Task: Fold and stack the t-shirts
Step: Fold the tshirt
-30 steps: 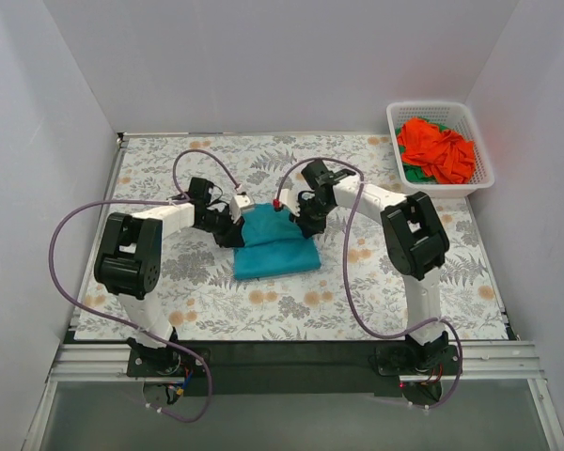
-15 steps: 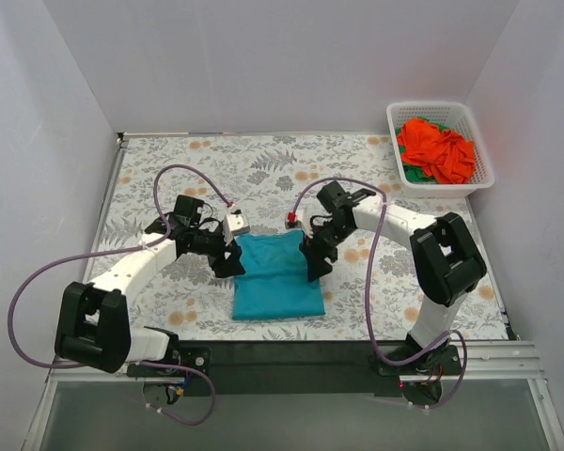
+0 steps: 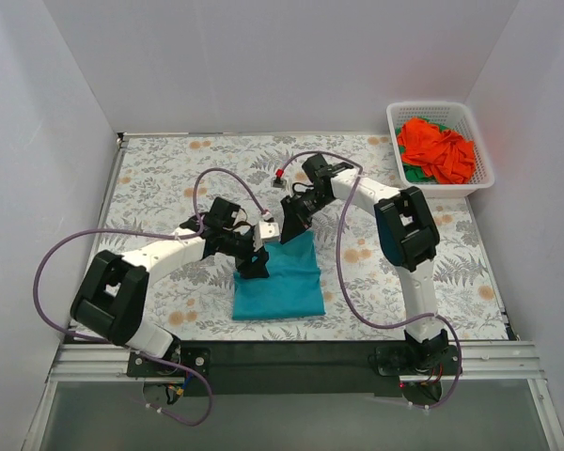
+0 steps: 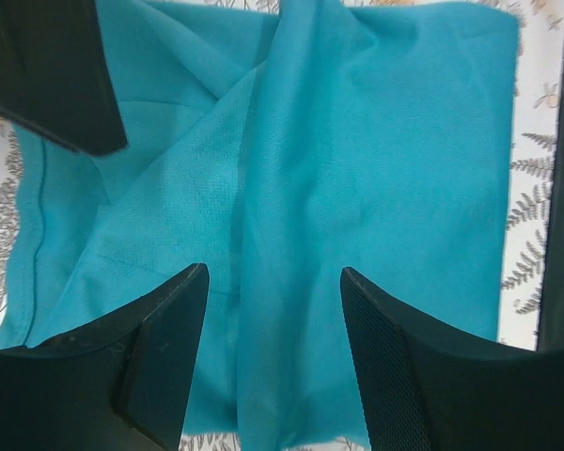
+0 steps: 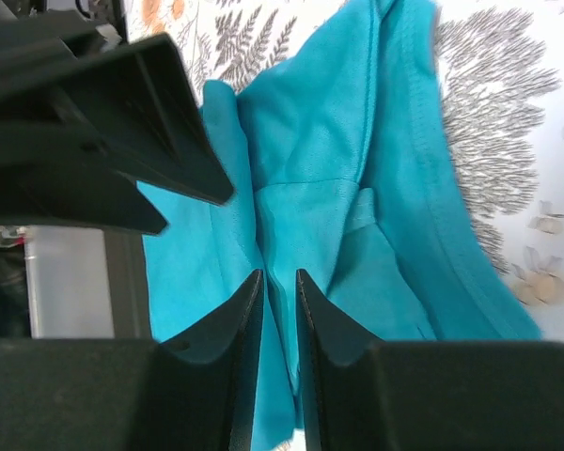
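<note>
A teal-blue t-shirt lies folded in a rough rectangle on the flowered table. My left gripper hovers at its far left corner. In the left wrist view that gripper is open, its fingers wide either side of a raised crease in the teal cloth. My right gripper is at the shirt's far edge. The right wrist view shows its jaws nearly together, with the teal cloth lying below them. An orange-red t-shirt is heaped in the basket over a green one.
The white lattice basket stands at the table's far right corner. White walls close in the table on three sides. Purple cables loop over both arms. The left gripper's dark fingers show close by in the right wrist view.
Both grippers let go as the shirt was spread toward the near edge. Since then the left one moved right onto the shirt. The right one moved to the far edge and opened slightly.
</note>
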`<state>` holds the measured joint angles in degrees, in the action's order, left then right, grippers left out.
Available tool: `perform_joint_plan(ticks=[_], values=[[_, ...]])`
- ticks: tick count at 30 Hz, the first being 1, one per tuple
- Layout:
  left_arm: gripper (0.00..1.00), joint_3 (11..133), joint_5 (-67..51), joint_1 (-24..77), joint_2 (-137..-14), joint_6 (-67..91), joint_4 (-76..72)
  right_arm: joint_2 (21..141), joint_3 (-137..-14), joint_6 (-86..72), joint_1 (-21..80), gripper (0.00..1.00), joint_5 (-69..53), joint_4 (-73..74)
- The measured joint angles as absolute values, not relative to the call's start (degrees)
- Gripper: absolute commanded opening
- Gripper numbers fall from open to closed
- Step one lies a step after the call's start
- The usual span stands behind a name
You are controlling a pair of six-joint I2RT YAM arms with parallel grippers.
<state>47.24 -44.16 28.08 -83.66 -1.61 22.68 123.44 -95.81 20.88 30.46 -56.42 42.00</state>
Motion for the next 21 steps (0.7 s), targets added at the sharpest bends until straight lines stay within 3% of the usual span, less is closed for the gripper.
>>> perform_joint_plan(ticks=[5, 9, 16, 17, 21], values=[[0.54, 47.2, -42.2, 30.5, -88.5, -0.7, 19.0, 128.3, -95.9, 19.1, 32.2, 0.26, -58.3, 42.0], [0.47, 47.5, -41.7, 31.8, -90.8, 0.3, 17.2, 131.0, -95.8, 18.6, 33.1, 0.27, -58.6, 41.8], [0.18, 47.6, -40.9, 32.9, -92.6, 1.5, 16.2, 133.4, -95.4, 18.6, 33.0, 0.27, -58.3, 41.4], [0.07, 47.7, -40.9, 33.0, -92.6, 1.5, 16.2, 133.5, -95.3, 18.6, 33.0, 0.27, -58.5, 41.4], [0.00, 48.7, -40.7, 33.4, -92.5, 1.4, 16.8, 133.6, -94.8, 18.4, 32.8, 0.27, -59.2, 40.6]])
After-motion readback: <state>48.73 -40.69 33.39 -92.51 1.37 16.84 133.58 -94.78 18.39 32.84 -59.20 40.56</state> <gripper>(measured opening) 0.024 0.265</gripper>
